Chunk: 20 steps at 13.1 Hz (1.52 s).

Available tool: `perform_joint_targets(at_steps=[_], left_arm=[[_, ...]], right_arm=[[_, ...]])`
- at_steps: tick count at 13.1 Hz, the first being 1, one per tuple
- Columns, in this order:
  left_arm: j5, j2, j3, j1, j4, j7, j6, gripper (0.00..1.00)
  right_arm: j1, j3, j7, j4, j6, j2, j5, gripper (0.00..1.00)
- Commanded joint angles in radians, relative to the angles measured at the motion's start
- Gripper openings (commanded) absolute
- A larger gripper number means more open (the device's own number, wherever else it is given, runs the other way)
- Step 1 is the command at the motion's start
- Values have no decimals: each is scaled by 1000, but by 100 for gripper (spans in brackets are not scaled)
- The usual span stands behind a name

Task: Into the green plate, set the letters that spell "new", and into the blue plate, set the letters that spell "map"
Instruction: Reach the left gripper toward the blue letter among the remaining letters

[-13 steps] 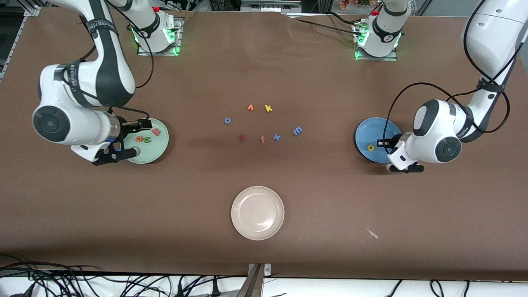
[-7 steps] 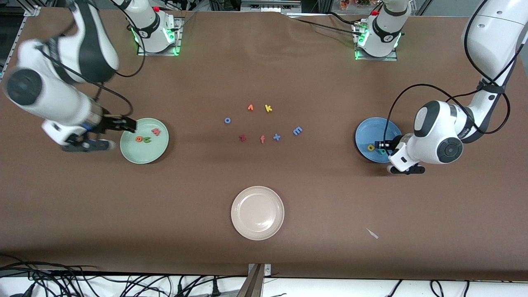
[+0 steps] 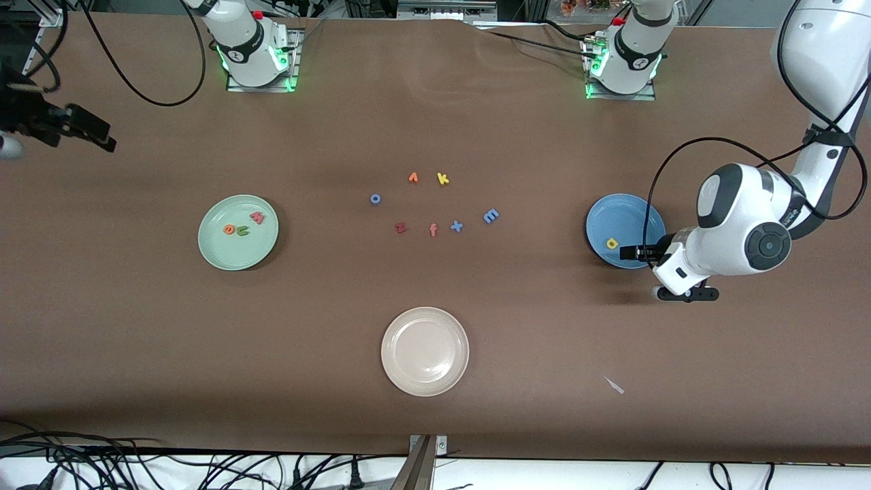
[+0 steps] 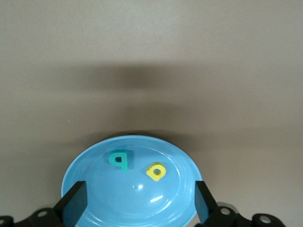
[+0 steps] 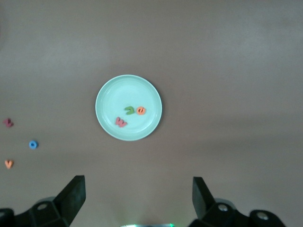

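The blue plate [image 3: 619, 214] stands toward the left arm's end of the table. In it lie the yellow "a" [image 4: 156, 171] and the teal "p" [image 4: 119, 159]. My left gripper [image 4: 137, 203] is open over the plate's rim, holding nothing. The light-blue "m" [image 3: 490, 216] lies on the table among the middle letters. The green plate [image 3: 235, 253] holds the orange "e" [image 3: 229, 229], olive "n" [image 3: 242, 231] and pink "w" [image 3: 257, 218]. My right gripper [image 5: 137, 198] is open and empty, raised high at the right arm's end of the table.
Loose letters lie mid-table: blue "o" [image 3: 375, 199], an orange letter [image 3: 413, 177], yellow "k" [image 3: 442, 179], dark red "z" [image 3: 400, 228], orange "f" [image 3: 433, 230], blue "x" [image 3: 456, 226]. A cream plate [image 3: 424, 351] sits nearer the camera, beside a white scrap [image 3: 614, 385].
My left gripper opened, let the teal "p" go into the blue plate and drew back a little. The right arm lifted away from the green plate toward its end of the table.
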Motion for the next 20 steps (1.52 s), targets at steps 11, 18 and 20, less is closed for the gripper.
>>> perform_joint_targets(at_steps=[11,18,20], left_arm=[[11,-19,-116,-43,39,-160,-83,100],[11,2,-116,-198,39,-442,-70,100],[11,5,-116,-228,39,-499,-47,100]], right_arm=[[21,1,-28,80,-2,92,-40,100],[21,6,-28,72,12,88,-14,100],[18,-3,-33,68,15,90,-3,100]])
